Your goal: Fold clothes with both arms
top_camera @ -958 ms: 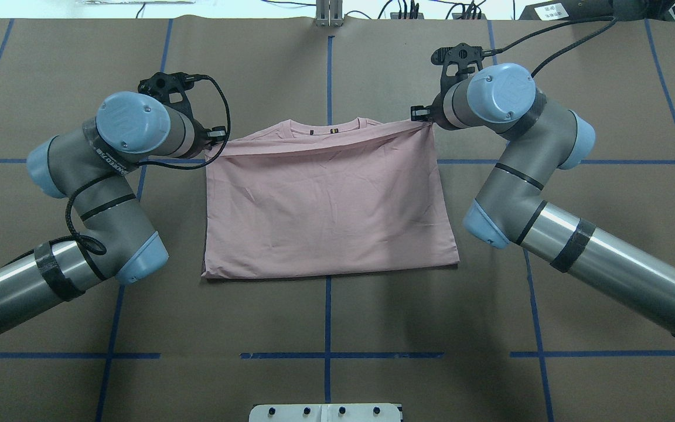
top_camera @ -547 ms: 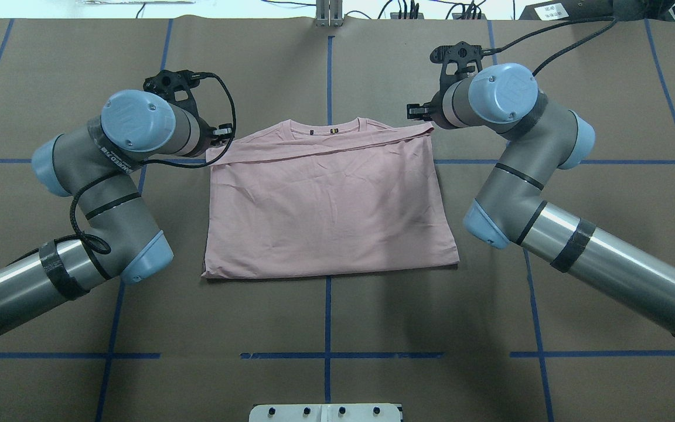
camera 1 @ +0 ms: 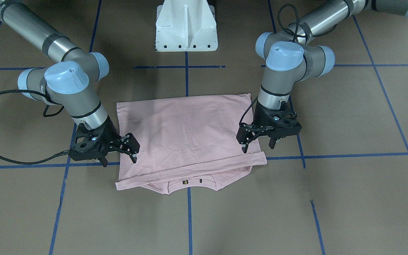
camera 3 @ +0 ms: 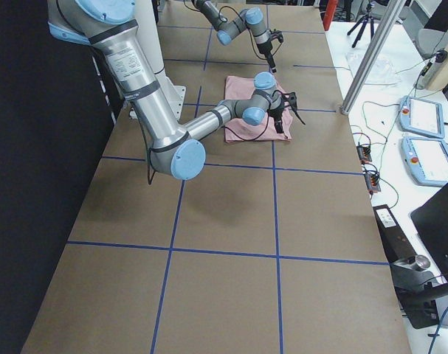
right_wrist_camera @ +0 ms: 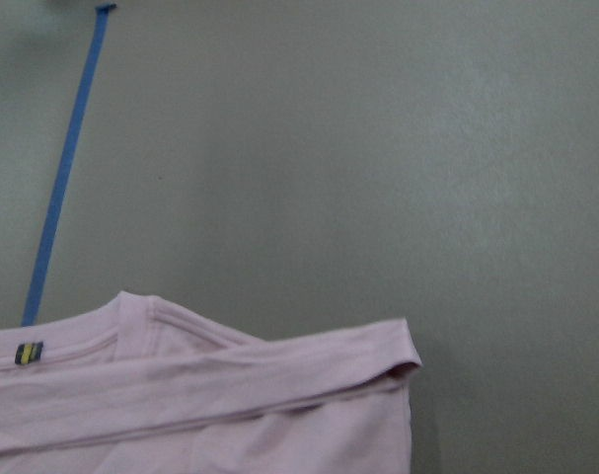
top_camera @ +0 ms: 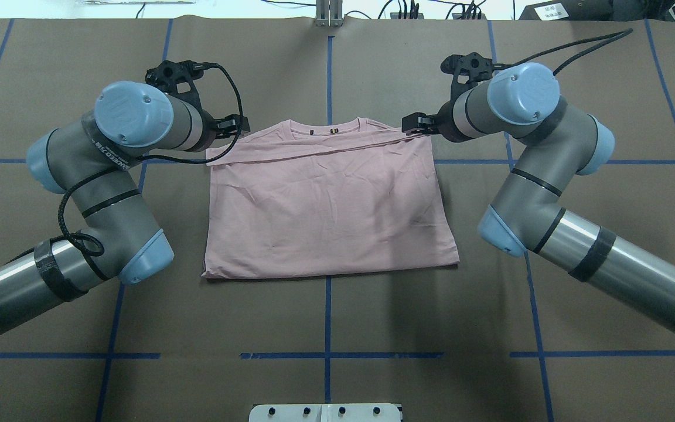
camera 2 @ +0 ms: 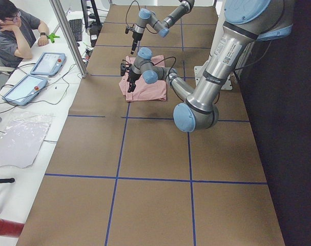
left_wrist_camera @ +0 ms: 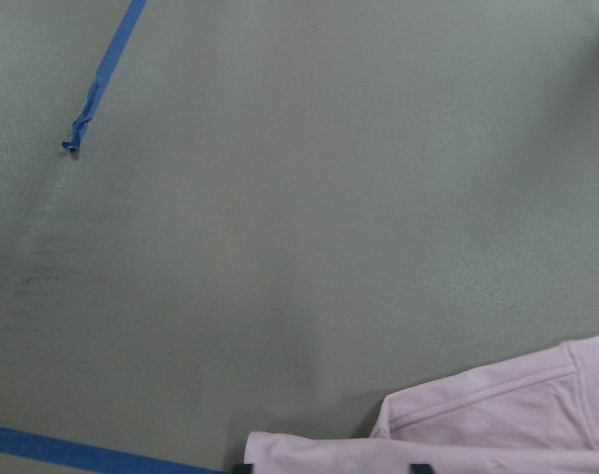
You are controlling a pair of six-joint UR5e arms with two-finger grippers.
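The pale pink T-shirt (top_camera: 326, 205) lies folded in half on the brown table, and its hem edge rests just short of the ribbed collar (top_camera: 329, 124). The Snoopy print is hidden. My left gripper (top_camera: 238, 125) hovers open and empty at the shirt's far left corner. In the front view it (camera 1: 258, 144) is on the right. My right gripper (top_camera: 413, 124) hovers open and empty at the far right corner, on the left in the front view (camera 1: 130, 147). The left wrist view shows the shirt's corner (left_wrist_camera: 496, 425). The right wrist view shows the folded edge (right_wrist_camera: 230, 395).
The white pedestal base (camera 1: 186, 28) stands at the robot's side of the table. Blue tape lines (top_camera: 327, 76) cross the brown surface. An operator (camera 2: 12, 31) sits beyond the far edge beside tablets (camera 2: 45, 64) and a metal post (camera 2: 68, 36).
Both grippers held the folded-over hem corners, then let go. The hem has settled flat near the collar. Both grippers have moved slightly away from the cloth.
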